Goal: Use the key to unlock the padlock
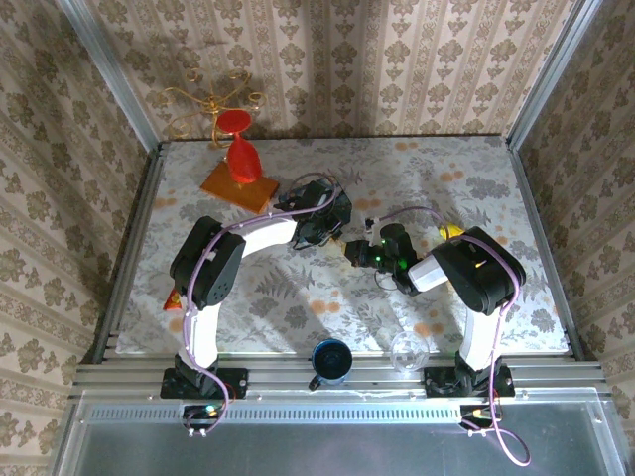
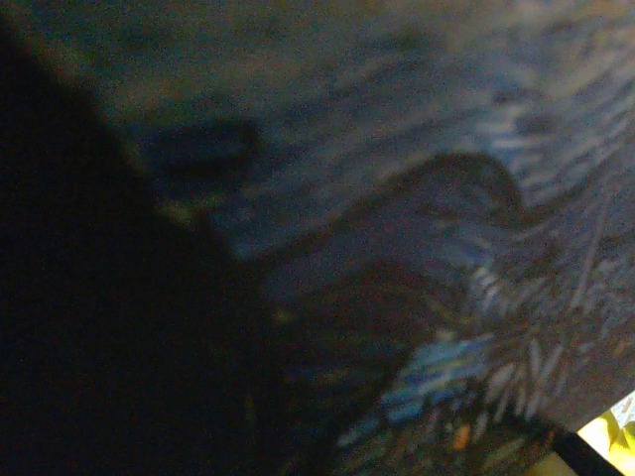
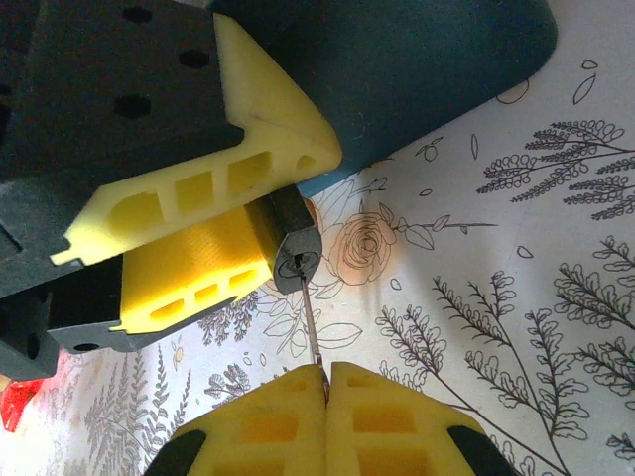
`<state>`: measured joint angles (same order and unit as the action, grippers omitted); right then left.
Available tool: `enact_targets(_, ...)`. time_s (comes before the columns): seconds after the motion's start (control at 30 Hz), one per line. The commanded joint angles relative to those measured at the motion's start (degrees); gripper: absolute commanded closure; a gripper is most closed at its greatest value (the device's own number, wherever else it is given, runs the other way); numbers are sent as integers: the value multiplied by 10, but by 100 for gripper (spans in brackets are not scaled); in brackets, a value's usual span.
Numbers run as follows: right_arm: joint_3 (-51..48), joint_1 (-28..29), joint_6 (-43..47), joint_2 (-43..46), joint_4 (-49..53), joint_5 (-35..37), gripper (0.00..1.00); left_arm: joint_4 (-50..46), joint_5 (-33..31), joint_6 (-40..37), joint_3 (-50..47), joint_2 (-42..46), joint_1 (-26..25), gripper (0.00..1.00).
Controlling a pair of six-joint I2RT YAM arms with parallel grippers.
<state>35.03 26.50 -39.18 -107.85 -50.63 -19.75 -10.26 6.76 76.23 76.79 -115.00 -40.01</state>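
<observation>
In the right wrist view the small dark padlock (image 3: 294, 248) sits pinched between the yellow fingers of my left gripper (image 3: 290, 210), its keyhole face turned toward me. The thin metal key (image 3: 311, 332) runs from that keyhole down into my right gripper (image 3: 326, 382), whose yellow fingers are pressed shut on it. The key's tip is at the keyhole; how deep it sits cannot be told. From above, the left gripper (image 1: 333, 230) and right gripper (image 1: 365, 254) meet near the table's middle. The padlock's shackle is hidden.
A blue swirl-painted tin (image 3: 417, 69) lies just behind the padlock and looms close and blurred in the left wrist view as a blue surface (image 2: 446, 198). A red goblet (image 1: 241, 154) on an orange board stands back left. A blue cup (image 1: 330, 362) and clear glass (image 1: 409, 349) sit at the near edge.
</observation>
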Motion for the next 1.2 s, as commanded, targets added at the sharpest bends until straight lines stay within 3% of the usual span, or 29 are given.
enact_targets(0.0, -3, -6, 7, 5, -16, 14, 100, 6, 15, 14, -6, 17, 6, 88)
enact_targets(1.17, 4, -8, 5, 6, -21, -13, 100, 8, 26, 16, -2, 11, 9, 89)
